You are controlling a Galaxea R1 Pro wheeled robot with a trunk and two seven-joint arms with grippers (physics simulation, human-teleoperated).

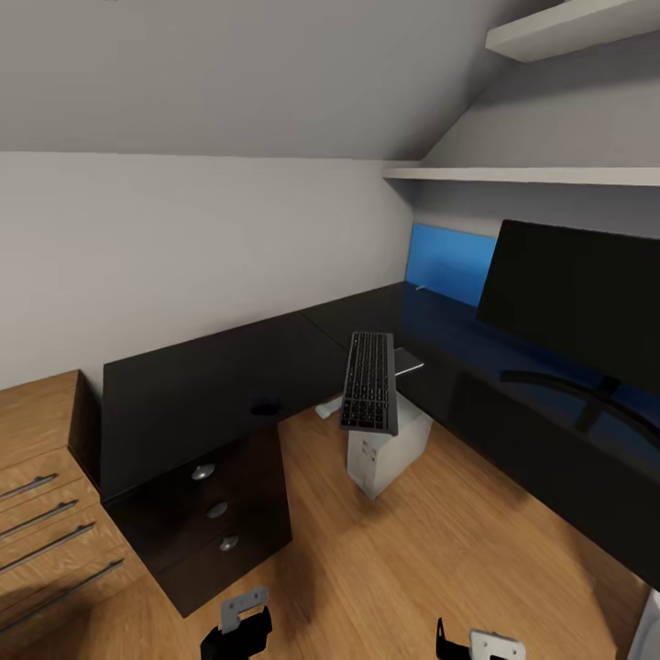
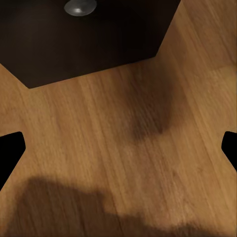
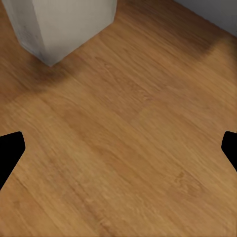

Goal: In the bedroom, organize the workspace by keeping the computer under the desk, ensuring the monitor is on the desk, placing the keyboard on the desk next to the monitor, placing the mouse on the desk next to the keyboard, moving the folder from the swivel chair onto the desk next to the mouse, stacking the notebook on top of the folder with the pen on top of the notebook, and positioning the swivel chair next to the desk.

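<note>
Head view: keyboard (image 1: 369, 380) on desk edge.

In the head view the left gripper (image 1: 236, 626) is glossy black with a pale grey bracket bearing small dark screw holes; the right gripper (image 1: 475, 644) matches, black with a grey plate. Wrist views show flat black fingertips (image 2: 10, 150) with angled corners

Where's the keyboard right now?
Head view, centre: the keyboard lies on the desk, jutting out above the grey computer tower, in the inner corner of the L-shaped desk, left of the monitor.
</note>
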